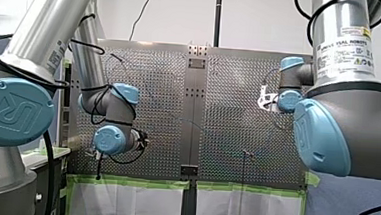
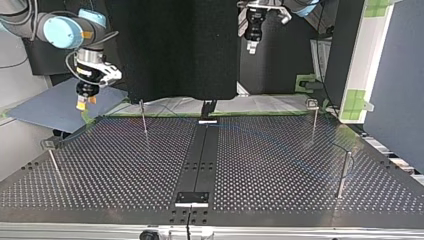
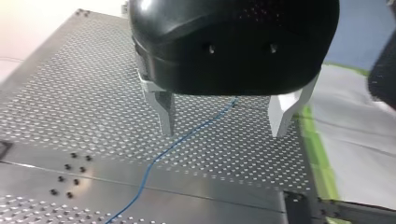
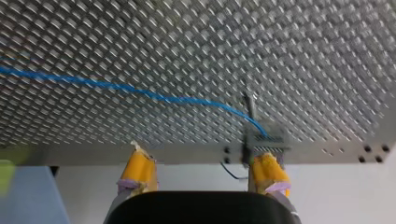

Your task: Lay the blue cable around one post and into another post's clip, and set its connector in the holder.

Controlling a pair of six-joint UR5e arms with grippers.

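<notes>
The blue cable [image 3: 170,148] lies slack on the perforated table [image 3: 70,107]; in the left wrist view it runs under the gap between my left gripper's [image 3: 224,125] metal fingers, which hang open well above it. In the right wrist view the cable [image 4: 140,92] curves across the plate to a thin post [image 4: 249,109] and ends at the clip [image 4: 267,138] on it. My right gripper [image 4: 201,173] stands open with yellow pads, short of that post, holding nothing. In the top view both grippers hover above the table's far edge, the right gripper [image 2: 82,103] at the left and the left gripper [image 2: 252,46] right of centre.
Several thin posts stand on the table: one at the far left-centre [image 2: 144,119], one at the far right [image 2: 314,119], one at the near right [image 2: 343,174], one at the near left [image 2: 54,165]. A black strip [image 2: 202,150] with a bracket [image 2: 192,198] runs down the middle.
</notes>
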